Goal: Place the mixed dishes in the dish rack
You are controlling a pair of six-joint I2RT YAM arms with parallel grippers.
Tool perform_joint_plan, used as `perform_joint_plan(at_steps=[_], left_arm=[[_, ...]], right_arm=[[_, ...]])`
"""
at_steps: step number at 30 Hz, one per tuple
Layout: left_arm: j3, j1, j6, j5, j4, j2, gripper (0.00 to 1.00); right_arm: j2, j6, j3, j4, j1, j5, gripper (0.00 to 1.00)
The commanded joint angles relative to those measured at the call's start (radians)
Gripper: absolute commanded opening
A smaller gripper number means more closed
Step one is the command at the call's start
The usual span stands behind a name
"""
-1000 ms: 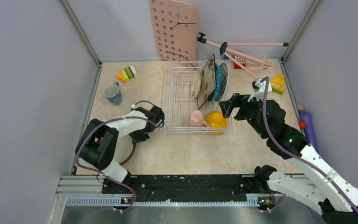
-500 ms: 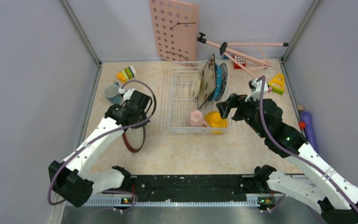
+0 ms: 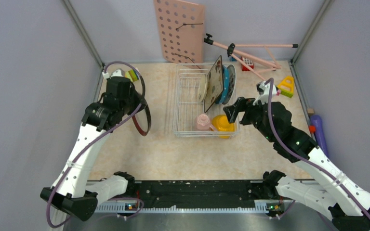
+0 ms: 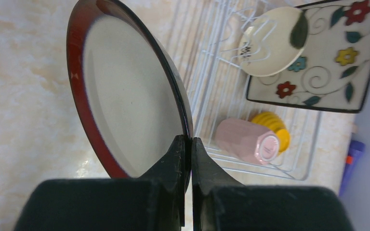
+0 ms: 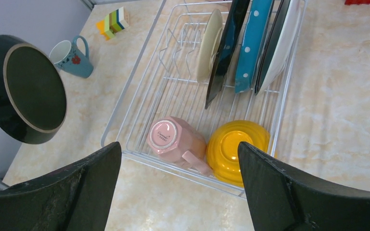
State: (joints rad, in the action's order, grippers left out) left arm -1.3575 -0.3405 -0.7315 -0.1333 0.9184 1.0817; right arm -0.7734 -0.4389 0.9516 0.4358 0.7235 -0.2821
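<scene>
Brown-rimmed cream plate [image 4: 130,110] is hanging on edge left of the dish rack [image 3: 188,103], the left gripper [image 4: 187,142] clamping its rim and the right gripper [image 3: 232,110] hovering wide open; loading it is calling for alignment over a free divider slot.

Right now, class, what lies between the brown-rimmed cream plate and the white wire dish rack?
Only bare beige tabletop separates the brown-rimmed cream plate from the white wire dish rack, per the top view.
</scene>
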Motion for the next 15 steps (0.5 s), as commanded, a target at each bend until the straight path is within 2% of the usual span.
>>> perform_joint_plan(at_steps=[1, 15], left_arm=[[-0.109, 0.037, 0.049, 0.262, -0.314, -0.019, 0.00], [-0.206, 0.074, -0.010, 0.695, -0.689, 0.204, 0.00]], right_arm=[[0.010, -0.005, 0.059, -0.012, -0.007, 0.008, 0.89], [0.023, -0.009, 0.062, 0.020, -0.007, -0.003, 0.89]])
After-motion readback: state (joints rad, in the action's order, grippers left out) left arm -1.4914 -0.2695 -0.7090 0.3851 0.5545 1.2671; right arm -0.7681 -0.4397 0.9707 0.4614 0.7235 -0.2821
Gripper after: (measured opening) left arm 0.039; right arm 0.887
